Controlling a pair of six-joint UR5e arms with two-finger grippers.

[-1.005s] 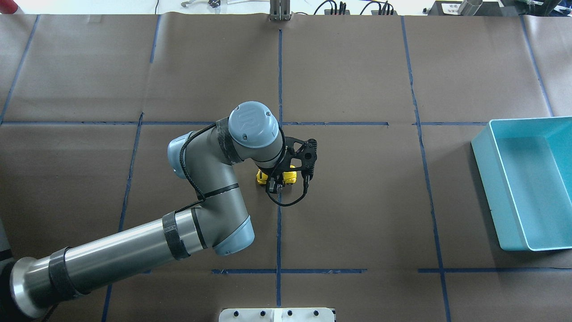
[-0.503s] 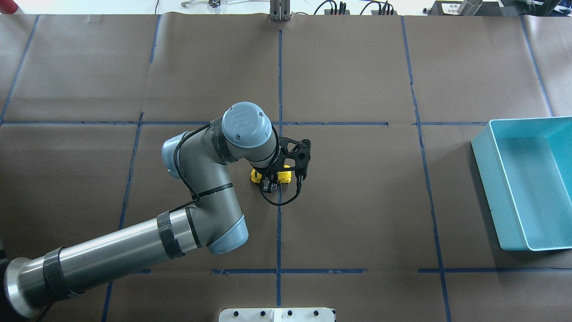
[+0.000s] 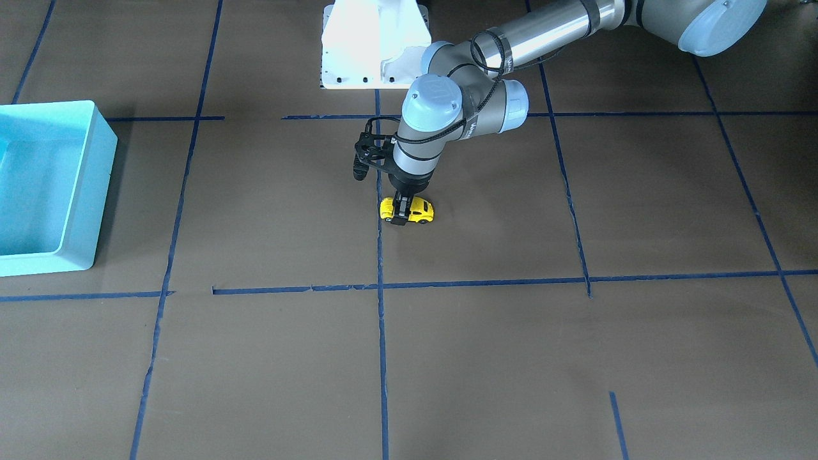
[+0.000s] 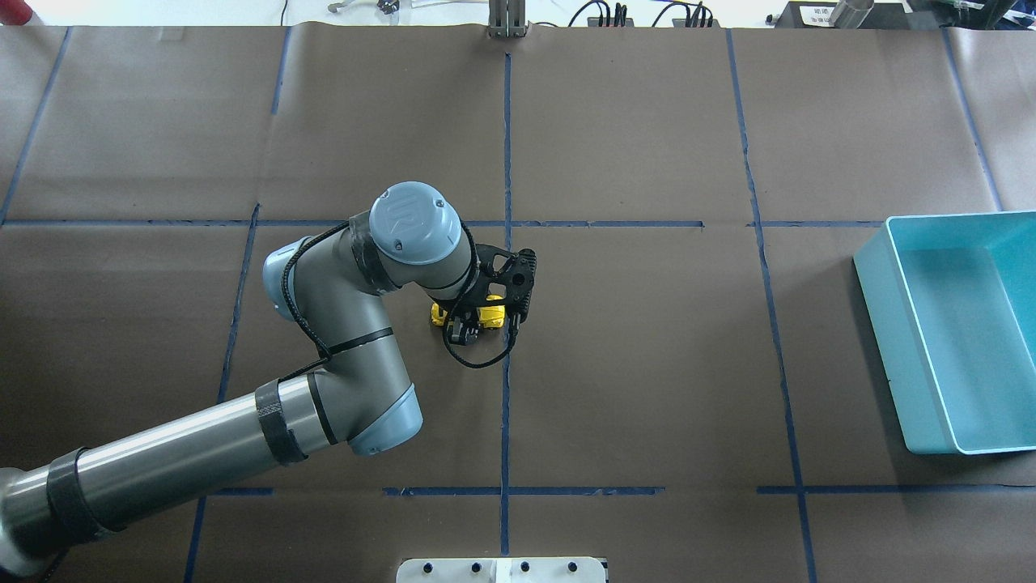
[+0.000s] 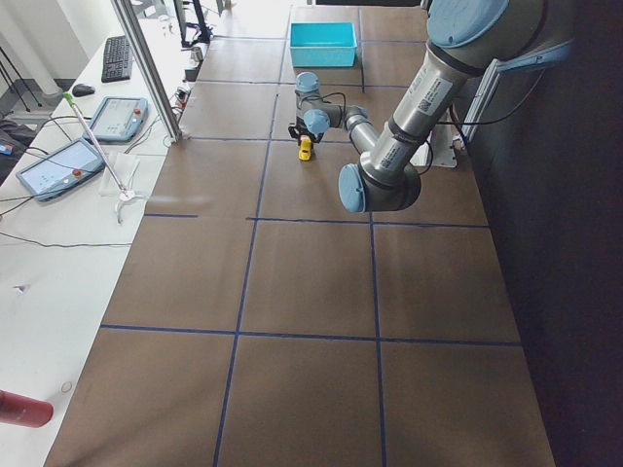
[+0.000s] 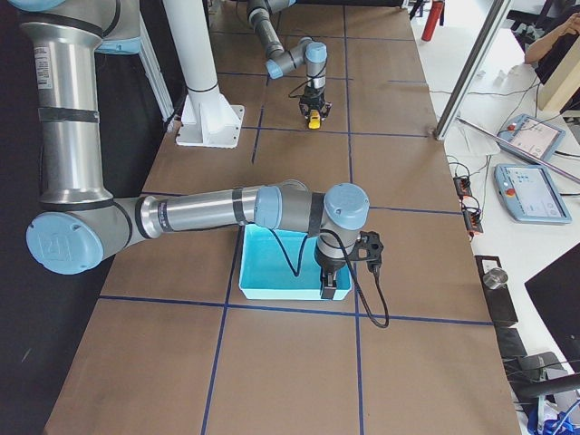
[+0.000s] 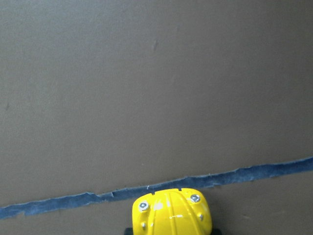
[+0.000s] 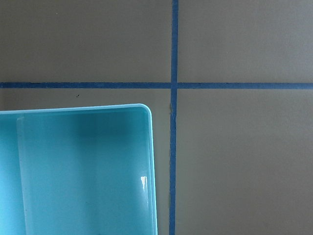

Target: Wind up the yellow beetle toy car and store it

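Observation:
The yellow beetle toy car sits on the brown table paper just left of the blue centre tape line. My left gripper points straight down and is shut across the car's middle. The front view shows the same grip on the car. The left wrist view shows only the car's rounded end at the bottom edge. My right gripper hangs at the near rim of the turquoise bin. It shows only in the exterior right view, so I cannot tell whether it is open or shut.
The turquoise bin stands at the table's right edge and holds nothing; its corner shows in the right wrist view. A white robot base plate is at the near edge. Blue tape lines grid the brown paper.
My left arm has moved steadily to the left, taking the gripped yellow car with it along the table.

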